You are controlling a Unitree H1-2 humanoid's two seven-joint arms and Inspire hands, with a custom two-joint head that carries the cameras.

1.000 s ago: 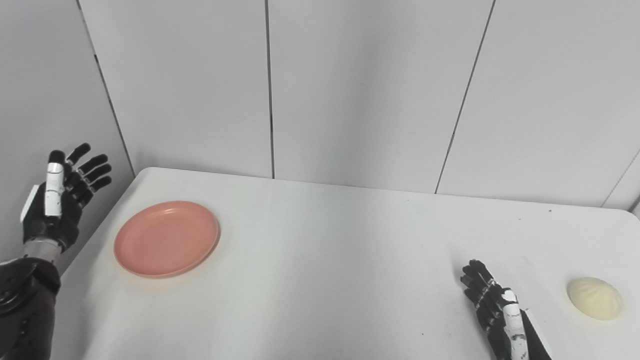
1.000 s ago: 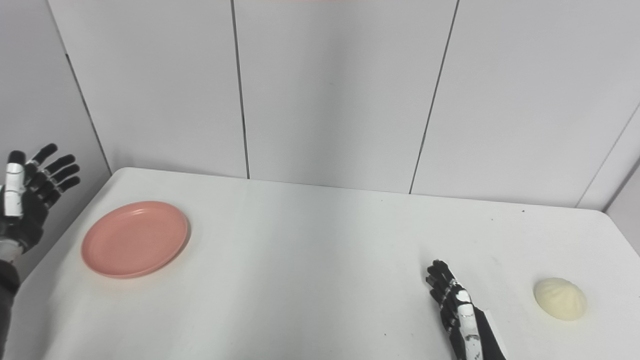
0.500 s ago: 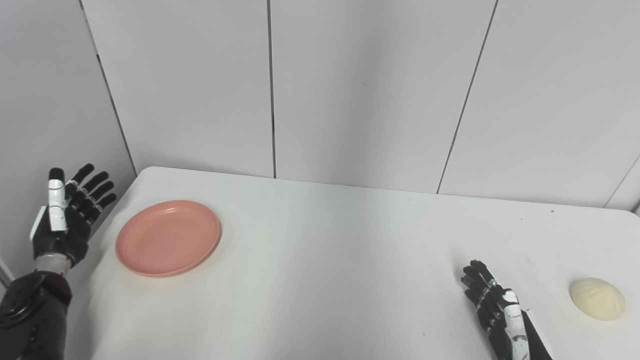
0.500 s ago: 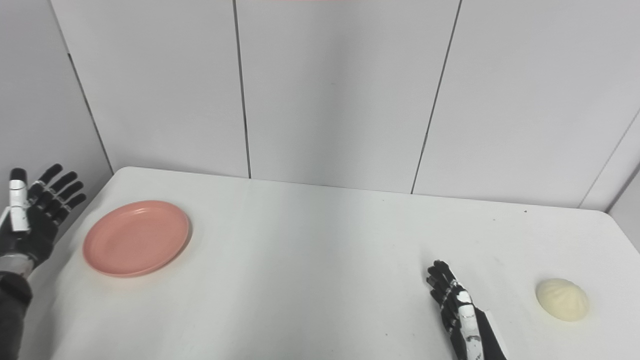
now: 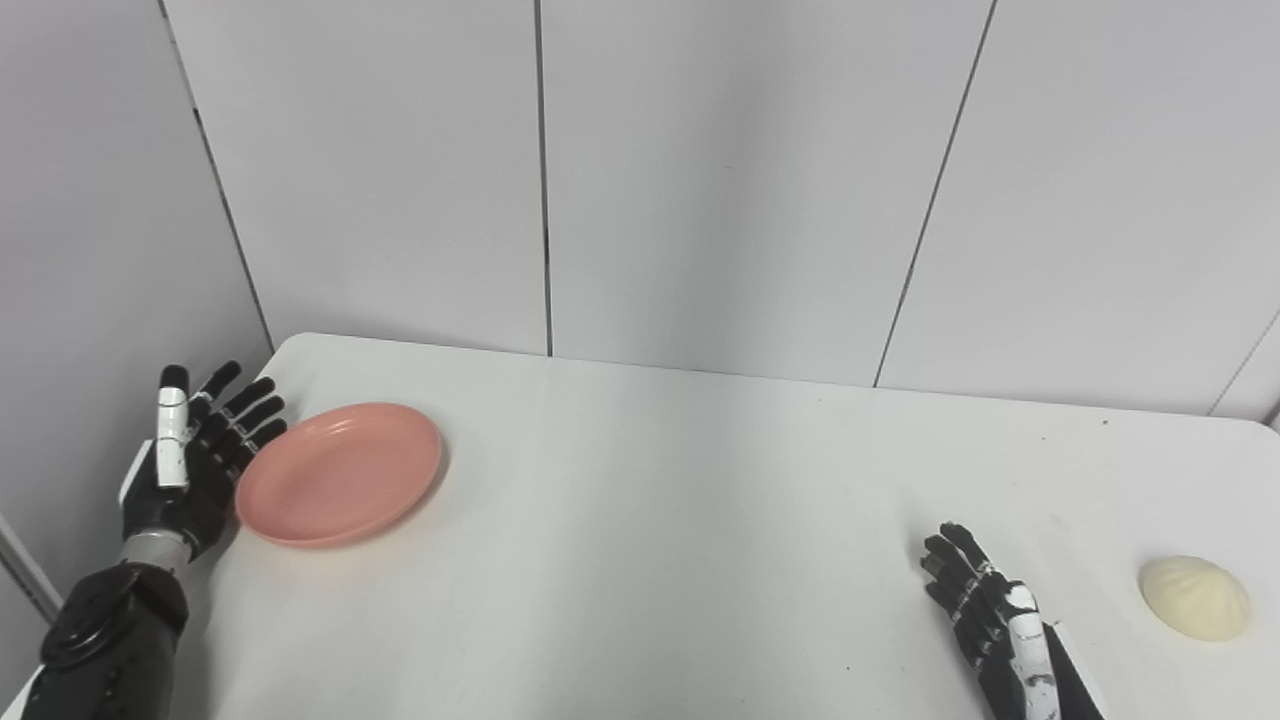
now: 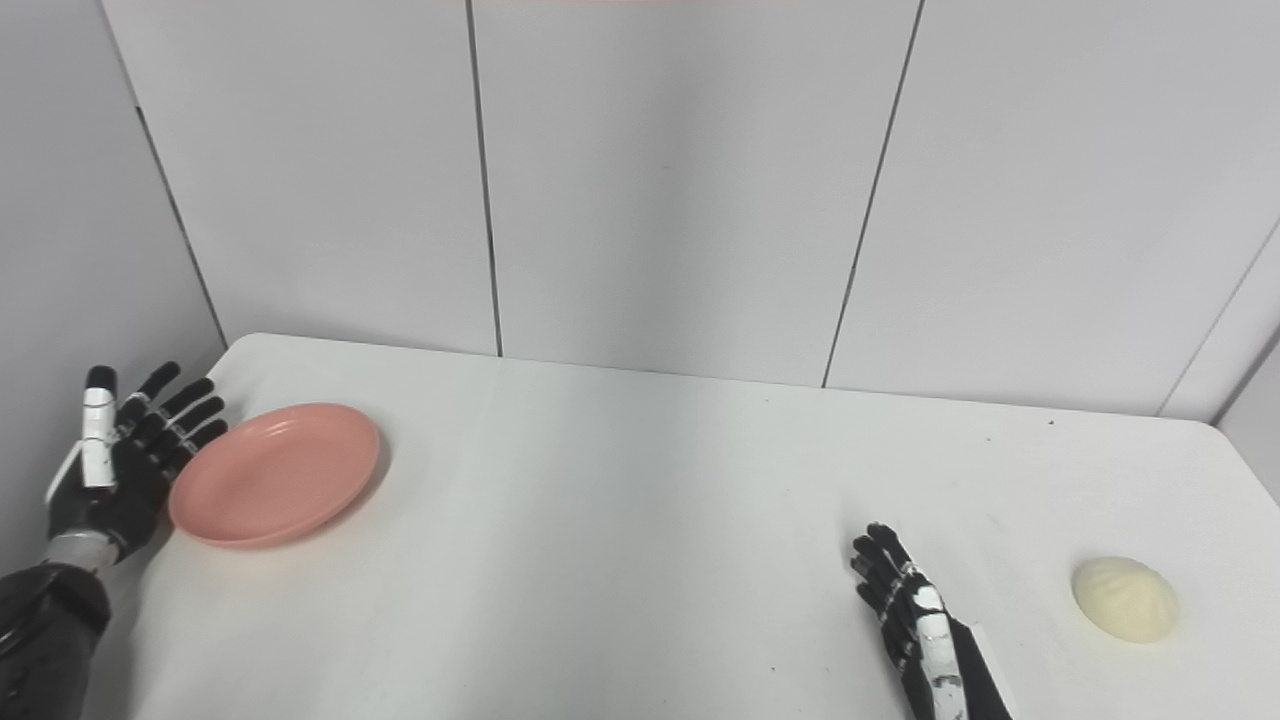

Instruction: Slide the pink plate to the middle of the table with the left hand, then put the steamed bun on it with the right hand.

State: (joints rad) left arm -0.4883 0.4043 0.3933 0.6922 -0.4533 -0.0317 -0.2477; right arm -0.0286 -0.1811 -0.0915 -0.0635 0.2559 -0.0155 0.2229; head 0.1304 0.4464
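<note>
1. Here, fingers (image 5: 238, 415) of the left hand (image 5: 190, 465): spread wide and empty, tips at the left rim of the pink plate (image 5: 340, 474), touching or just short of it; cannot tell which.
2. Pink plate: near the table's left edge, well apart from the middle; left side seemingly tipped up a little. Probably light, stiff plastic with a smooth underside, so likely to slide easily on the white table (image 5: 660, 520). Best contact judged to be the outer left rim, pushed sideways and low; pressure from above on that rim risks flipping it.
3. Right hand (image 6: 915, 620): low at the table's near right, fingers apart, holding nothing.
4. Steamed bun (image 6: 1124, 598): on the table just right of the right hand, not touching it. Likely soft, light and easily dented; gentle enclosing hold around its sides advisable, thumb opposite the fingers.
</note>
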